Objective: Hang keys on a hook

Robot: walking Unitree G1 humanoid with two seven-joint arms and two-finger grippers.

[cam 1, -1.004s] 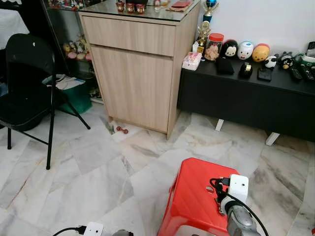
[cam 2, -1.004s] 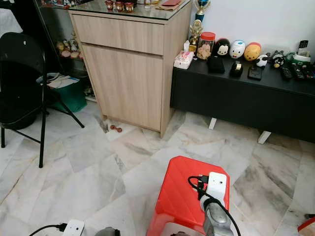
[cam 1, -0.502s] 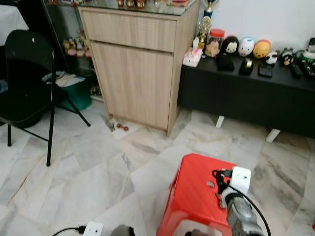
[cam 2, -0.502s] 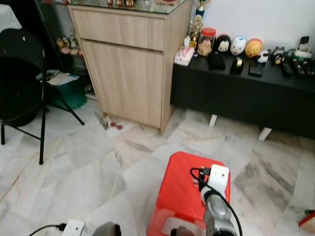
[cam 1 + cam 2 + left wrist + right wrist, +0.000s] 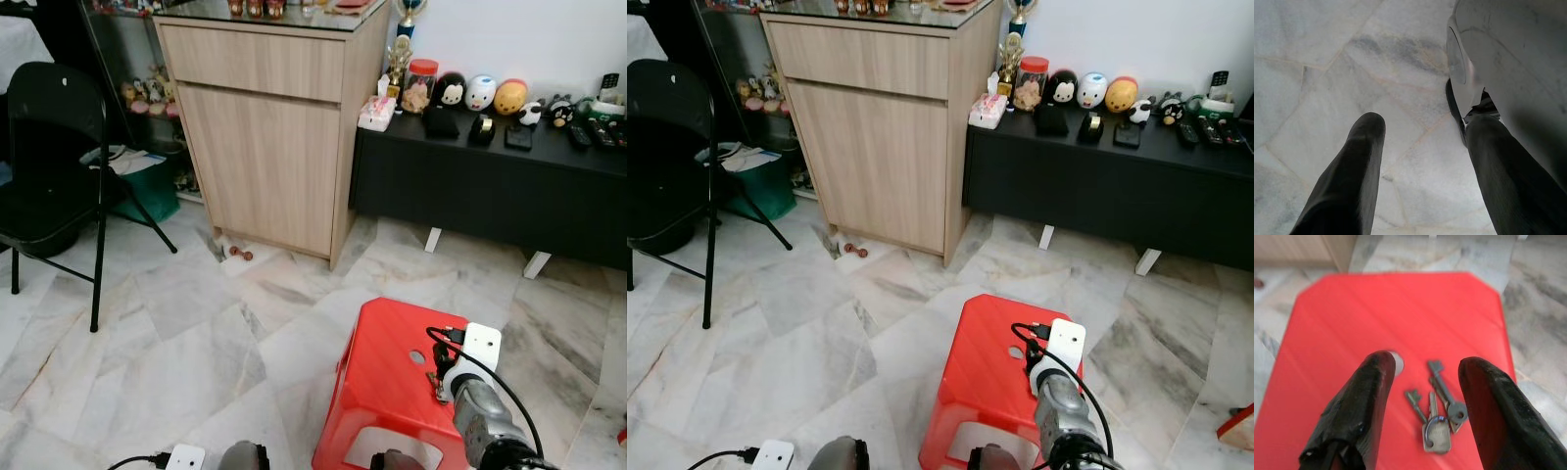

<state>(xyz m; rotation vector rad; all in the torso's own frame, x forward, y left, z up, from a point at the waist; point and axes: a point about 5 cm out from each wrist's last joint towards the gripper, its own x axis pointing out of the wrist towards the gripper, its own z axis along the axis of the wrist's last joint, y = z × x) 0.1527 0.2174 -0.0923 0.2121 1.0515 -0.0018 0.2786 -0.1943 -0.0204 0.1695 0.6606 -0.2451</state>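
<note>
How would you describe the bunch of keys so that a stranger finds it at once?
Look at the red plastic stool on the marble floor, in front of the wooden cabinet. On its seat, beside a small round hole, lies the bunch of keys, between the open right pincer's fingers. It is the only metal thing there.

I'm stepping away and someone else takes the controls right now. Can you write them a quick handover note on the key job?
Right gripper: open, hovering over the red stool, fingers either side of the keys, not yet gripping.
Left gripper: open, hanging idle over the marble floor.
Keys: a small bunch on a ring, lying flat on the stool top beside its centre hole.
Done: right arm lined up above the keys.
Left: lower, close on the keys, lift, find the hook and hang them. No hook can be made out from here.
</note>
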